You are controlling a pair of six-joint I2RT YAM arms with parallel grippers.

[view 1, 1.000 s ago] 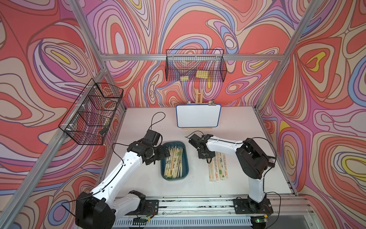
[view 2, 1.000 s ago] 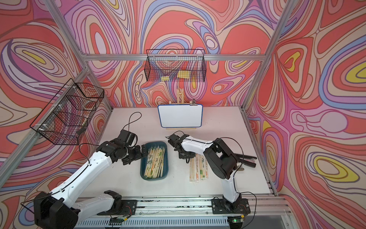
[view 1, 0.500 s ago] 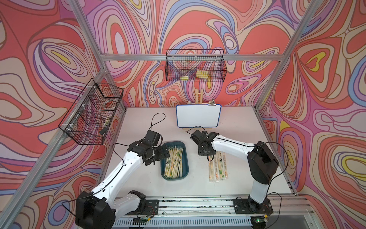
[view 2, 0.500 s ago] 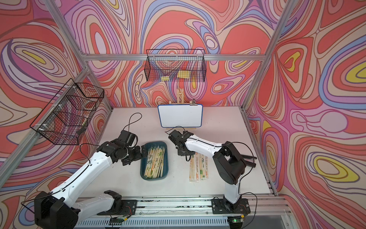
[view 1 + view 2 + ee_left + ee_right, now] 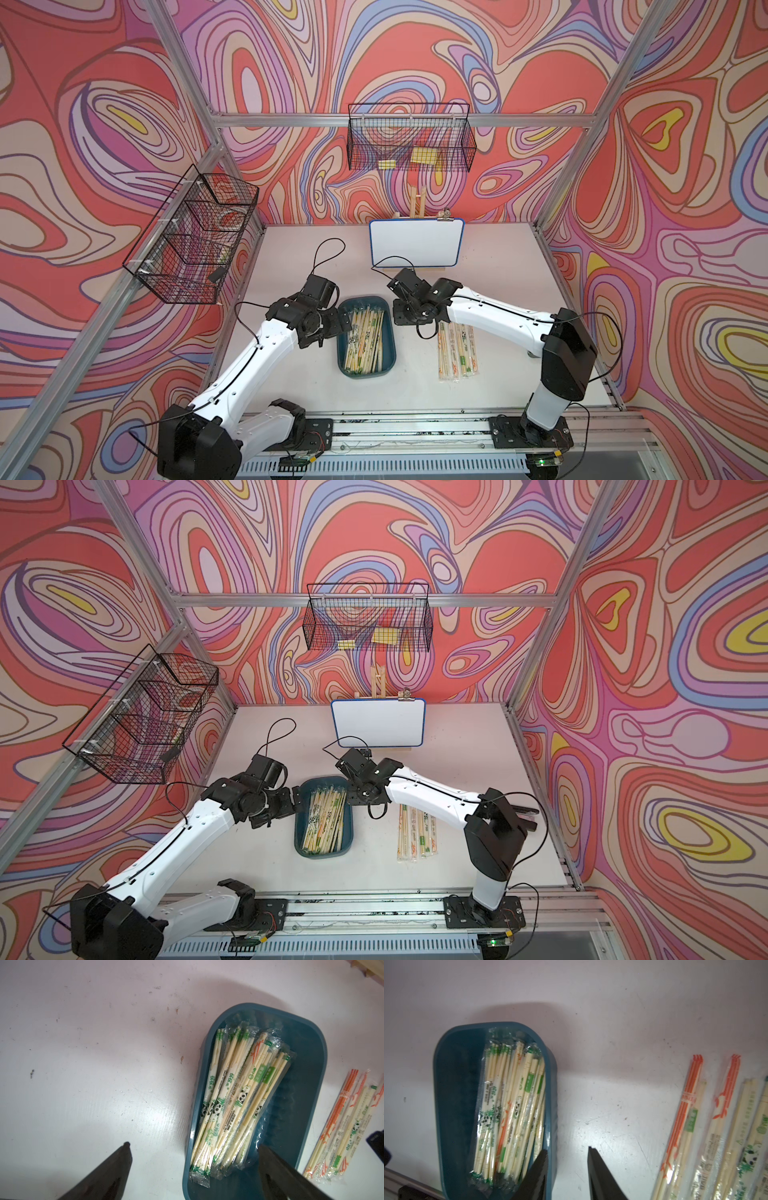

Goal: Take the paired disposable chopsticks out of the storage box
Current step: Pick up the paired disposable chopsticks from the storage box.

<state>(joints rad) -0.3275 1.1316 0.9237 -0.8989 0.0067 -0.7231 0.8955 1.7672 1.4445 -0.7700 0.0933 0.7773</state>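
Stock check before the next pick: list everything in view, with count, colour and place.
storage box: one, dark teal, mid-table between the arms
paired disposable chopsticks: a heap, pale in printed clear sleeves, inside the box
chopsticks on the table: a few sleeves, orange and green print, in a row right of the box
whiteboard: one, white with blue rim, back of table
wooden easel: one, pale wood, behind the whiteboard
wire baskets: two, black, one on the back wall, one on the left wall
table: one, white
left gripper: one, black, open, above the box's left wall
right gripper: one, black, open and empty, above the box's right wall
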